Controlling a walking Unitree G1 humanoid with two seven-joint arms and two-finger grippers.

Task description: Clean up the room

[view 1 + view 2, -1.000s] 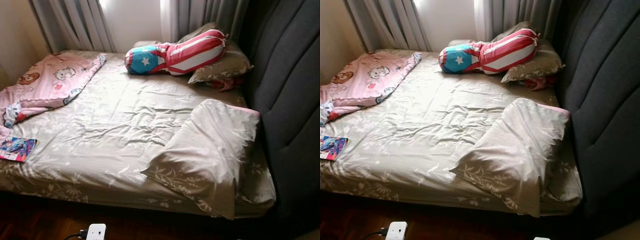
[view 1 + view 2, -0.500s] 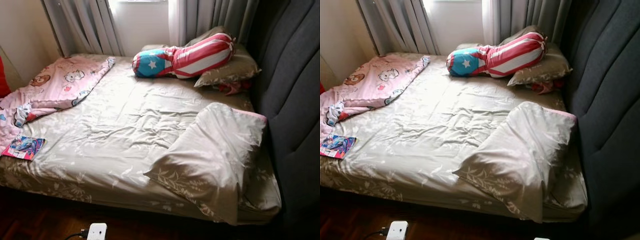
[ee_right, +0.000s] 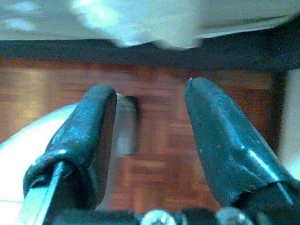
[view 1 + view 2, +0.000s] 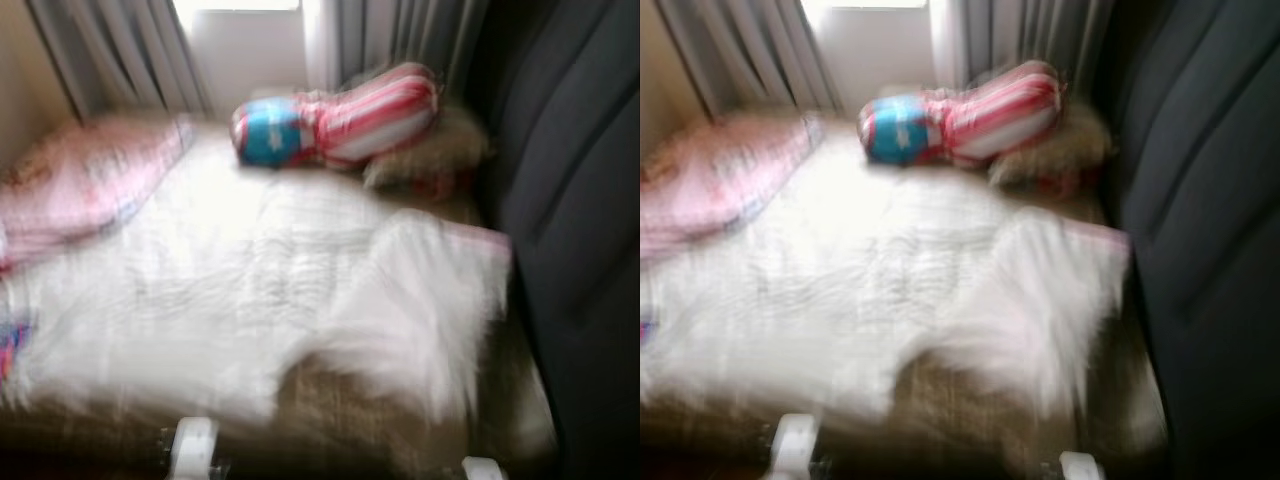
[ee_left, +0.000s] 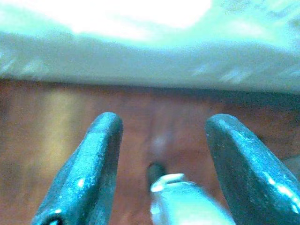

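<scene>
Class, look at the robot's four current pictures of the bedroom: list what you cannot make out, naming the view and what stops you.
1. Print on the pink blanket: eye views, motion blur.
2. Leaf pattern on the near pillow: eye views, blur and glare.
3. Colourful item at the bed's left edge: left eye view, cut off by the frame.
4. Pale object between the left gripper fingers: left wrist view, blurred, too close.
5. Bed above the right gripper: right wrist view, blurred.

Cloth bed sheet (image 4: 200, 300), glossy wood floor (image 3: 159, 140), padded matt headboard (image 4: 580, 200).
</scene>
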